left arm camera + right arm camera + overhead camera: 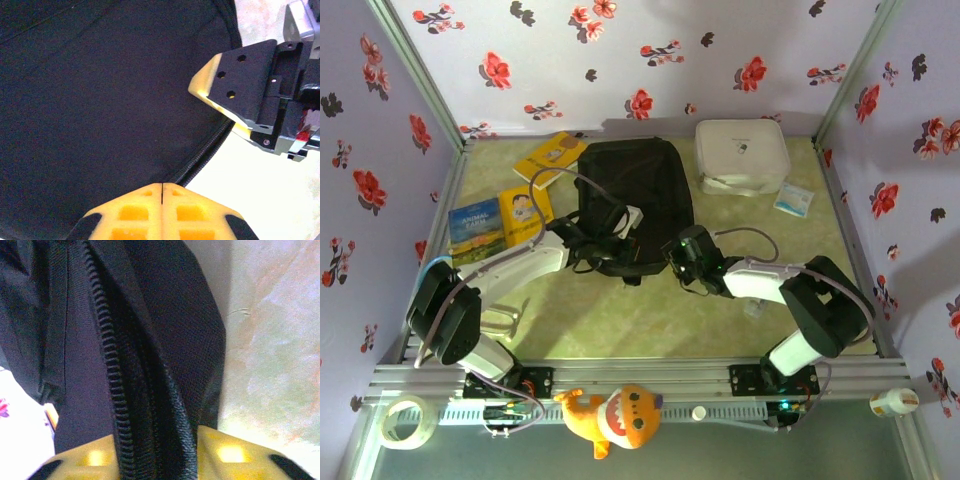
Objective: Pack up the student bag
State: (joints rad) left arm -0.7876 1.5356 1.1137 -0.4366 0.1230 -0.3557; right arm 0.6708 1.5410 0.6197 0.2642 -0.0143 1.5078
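The student bag (640, 175) is a large black backpack lying flat in the middle of the table. My left gripper (610, 232) rests over its lower part. In the left wrist view that gripper (162, 186) is shut, its yellow tips meeting right where the bag's zipper line (210, 147) ends; nothing shows between them. My right gripper (678, 255) is at the bag's lower right edge. In the right wrist view it (157, 460) is closing on a thick fold of the bag (150, 315) along the zipper teeth (107, 365). One right finger (245, 80) appears beside the bag (100, 100).
A white zip case (742, 155) and a small packet (792, 200) lie back right. Two yellow books (552, 158) (525, 205) and a blue book (477, 225) lie at left. A plush toy (615, 418), tape roll (402, 420) and white bottle (890, 402) sit on the front rail.
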